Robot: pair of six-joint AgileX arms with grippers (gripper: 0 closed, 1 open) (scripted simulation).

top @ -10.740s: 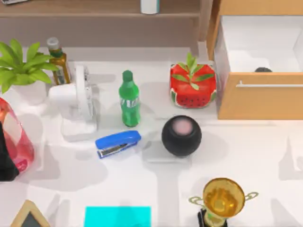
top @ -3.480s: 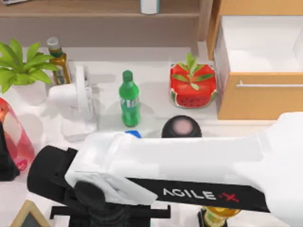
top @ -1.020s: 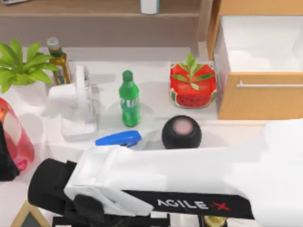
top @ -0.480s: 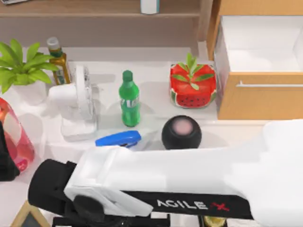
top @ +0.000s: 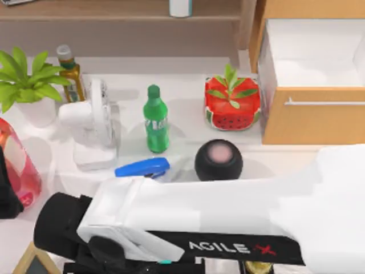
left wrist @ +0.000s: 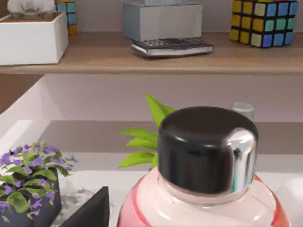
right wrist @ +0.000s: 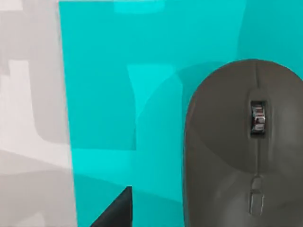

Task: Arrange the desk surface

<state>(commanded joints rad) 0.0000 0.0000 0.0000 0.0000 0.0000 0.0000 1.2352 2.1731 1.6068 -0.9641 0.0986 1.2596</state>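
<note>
While the right arm (top: 228, 217) lies across the front of the white desk (top: 188, 91), hiding much of it, the smooth matte surface shows bare behind. On it stand a green bottle (top: 155, 119), a blue stapler (top: 142, 168), a black round speaker (top: 218, 160), a watermelon-patterned planter (top: 232, 104) and a white fan (top: 94, 123). An open wooden drawer (top: 311, 114) sits at the right. In the right wrist view a dark mouse (right wrist: 244, 151) rests on a cyan pad (right wrist: 142, 94). Whether the right pincer is apart or together cannot be told; the same holds for the left, whose wrist view faces a pink bottle's black cap (left wrist: 206, 149).
</note>
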